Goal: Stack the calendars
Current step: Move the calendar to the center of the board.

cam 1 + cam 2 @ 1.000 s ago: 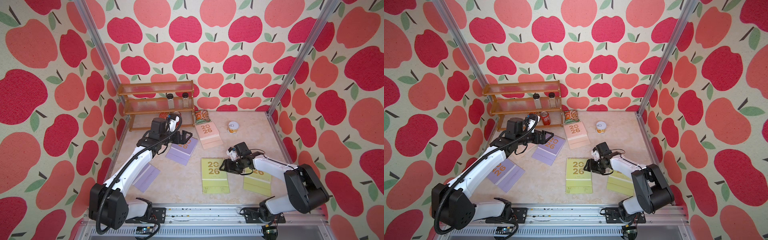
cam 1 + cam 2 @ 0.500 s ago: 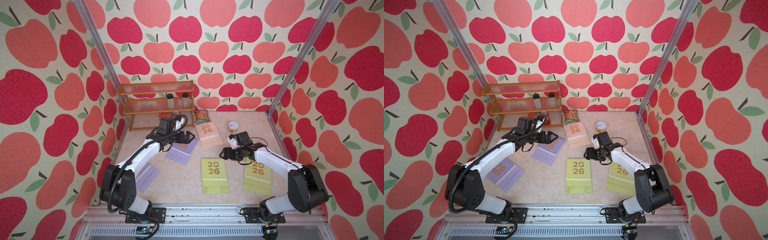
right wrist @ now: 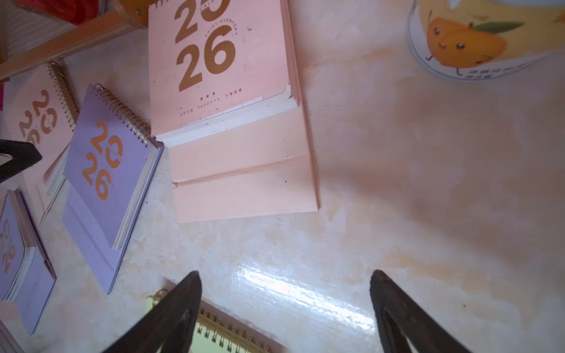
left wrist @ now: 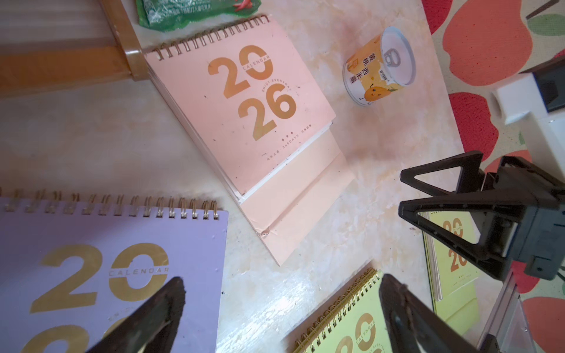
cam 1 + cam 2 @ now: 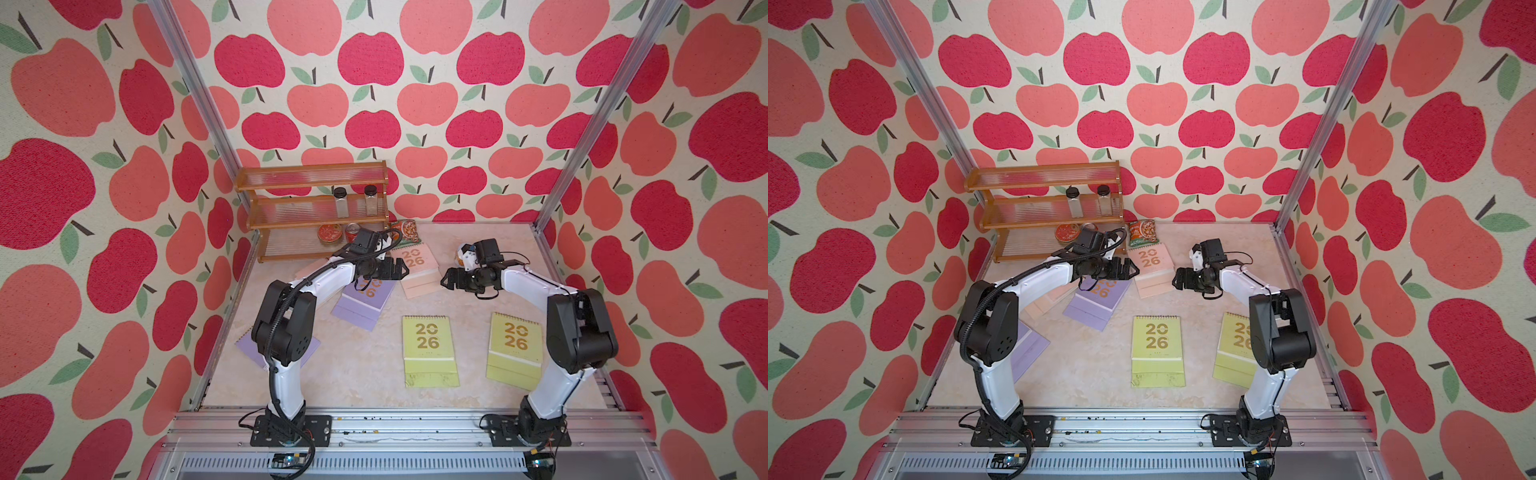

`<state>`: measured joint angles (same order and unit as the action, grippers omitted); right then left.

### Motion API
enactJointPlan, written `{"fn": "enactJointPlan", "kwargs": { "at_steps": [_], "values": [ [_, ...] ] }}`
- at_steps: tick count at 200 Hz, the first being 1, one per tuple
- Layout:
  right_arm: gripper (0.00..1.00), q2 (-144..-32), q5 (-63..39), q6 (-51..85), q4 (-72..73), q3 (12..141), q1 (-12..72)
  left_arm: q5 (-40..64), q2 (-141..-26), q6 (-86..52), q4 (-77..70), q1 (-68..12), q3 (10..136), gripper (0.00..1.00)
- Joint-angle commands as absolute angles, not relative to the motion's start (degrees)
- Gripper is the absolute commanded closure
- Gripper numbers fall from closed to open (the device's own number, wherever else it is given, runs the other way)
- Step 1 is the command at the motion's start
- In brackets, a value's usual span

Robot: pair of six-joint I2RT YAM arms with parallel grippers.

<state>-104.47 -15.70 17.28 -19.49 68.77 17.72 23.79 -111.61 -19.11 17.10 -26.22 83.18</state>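
Right now I am hovering my left gripper (image 5: 401,269) at one side of the far pink calendar (image 5: 422,266) and my right gripper (image 5: 448,279) just off its other side. I am keeping both sets of jaws spread wide and gripping nothing. The calendars are lying flat and scattered on the table (image 5: 361,386): a lilac one (image 5: 365,301) beside the pink, another lilac (image 5: 1030,349) under my left arm, a second pink (image 3: 39,122) near the rack (image 5: 311,208), and two yellow-green ones (image 5: 430,349) (image 5: 515,349) nearer the front. I am judging each as light but stiff, a thick page block on a thin card flap with a smooth cover that may be slippery. I am planning to pinch across the thick block, near the wire spine, not the flap.
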Motion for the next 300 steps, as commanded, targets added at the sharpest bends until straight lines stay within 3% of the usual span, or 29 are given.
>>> {"fn": "enactJointPlan", "kwargs": {
  "at_steps": [1, 123, 300],
  "values": [
    [0.12, -107.3, -16.0, 15.0, -18.9, 71.9, 17.5, 22.8, -114.7, -23.3, 17.6, -26.6, 86.0, 0.04],
    [0.17, -119.5, -18.8, 14.7, -19.6, 82.8, 17.1, 22.6, -124.6, -28.5, 19.5, -30.2, 90.9, 0.05],
    [0.24, -118.1, -21.6, 16.2, -17.6, 76.9, 21.2, 28.5, -127.4, -32.2, 16.0, -31.9, 90.6, 0.06]
  ]
}}
